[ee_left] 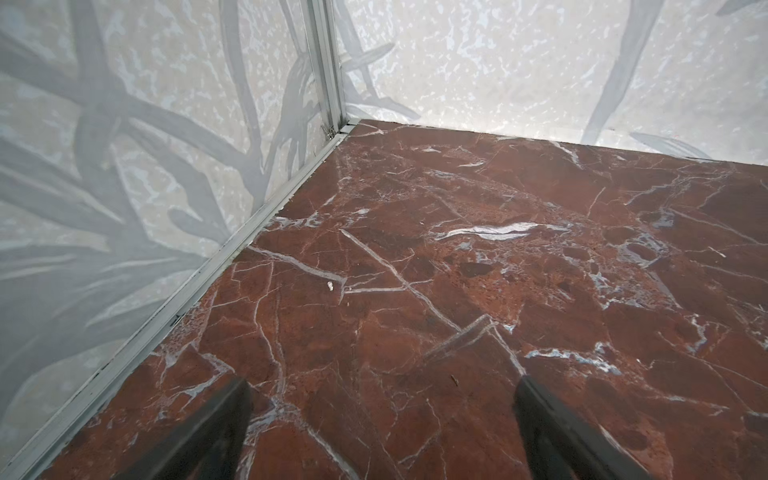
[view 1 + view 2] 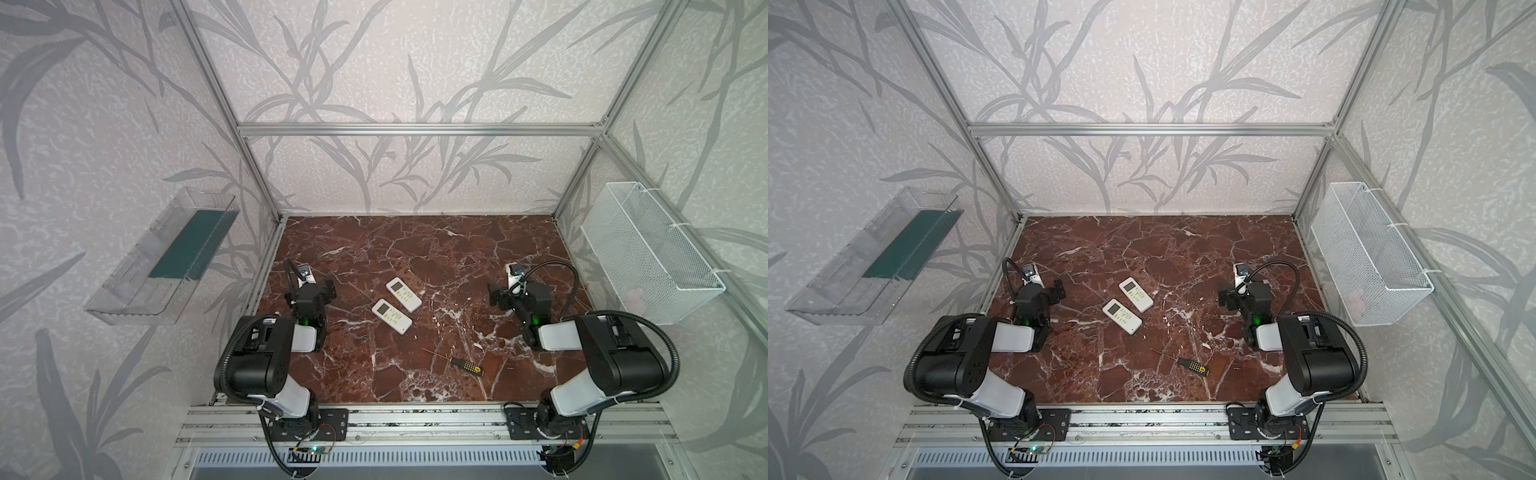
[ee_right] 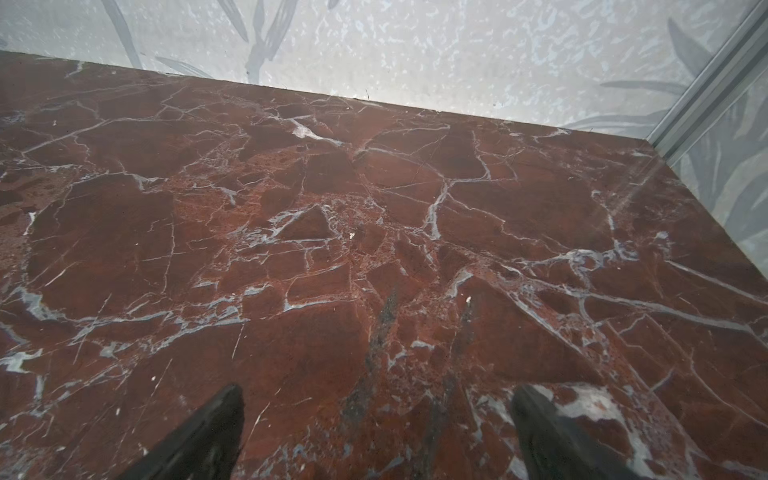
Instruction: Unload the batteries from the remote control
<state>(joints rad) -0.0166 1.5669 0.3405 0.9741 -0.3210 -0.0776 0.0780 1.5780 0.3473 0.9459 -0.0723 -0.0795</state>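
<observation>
Bin holds green mat; wire basket — contents unclear.

The tabletop looks like polished red-brown marble, faintly glossy. The farther remote and nearer remote are smooth white plastic. The frame is brushed metal, the basket is white wire mesh, and the bin is clear plastic.

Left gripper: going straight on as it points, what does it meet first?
Likely the bare table, since the left gripper, open and empty, tilts down toward it. Beyond stands the corner post. Depth is unclear.
</observation>
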